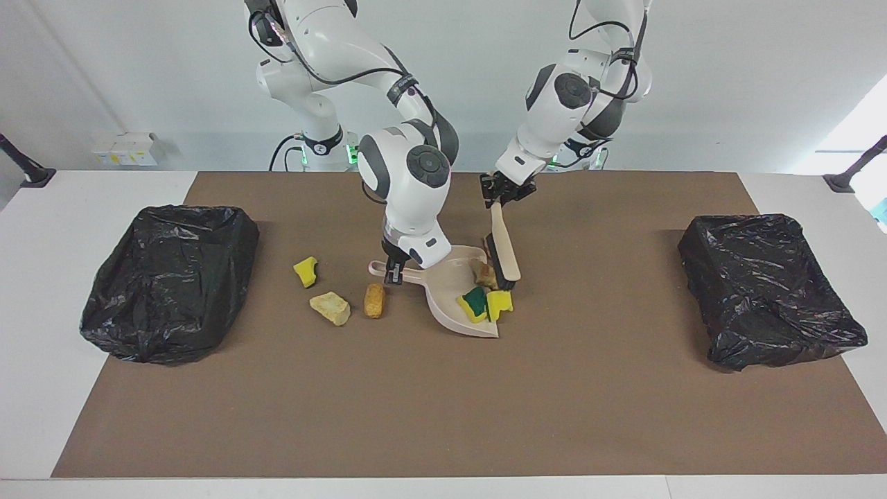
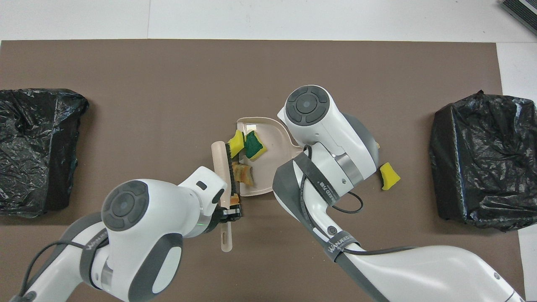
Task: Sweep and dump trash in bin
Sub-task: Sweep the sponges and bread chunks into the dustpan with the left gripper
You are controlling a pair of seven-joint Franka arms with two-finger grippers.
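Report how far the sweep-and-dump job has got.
Done: sponge and bread bits lie in the dustpan. In hand: the left pincer holds the brush at the pan's mouth, and the right pincer grips the pan's handle. Left: three bits on the mat toward the right arm's end, then dumping; neither bin shows trash.
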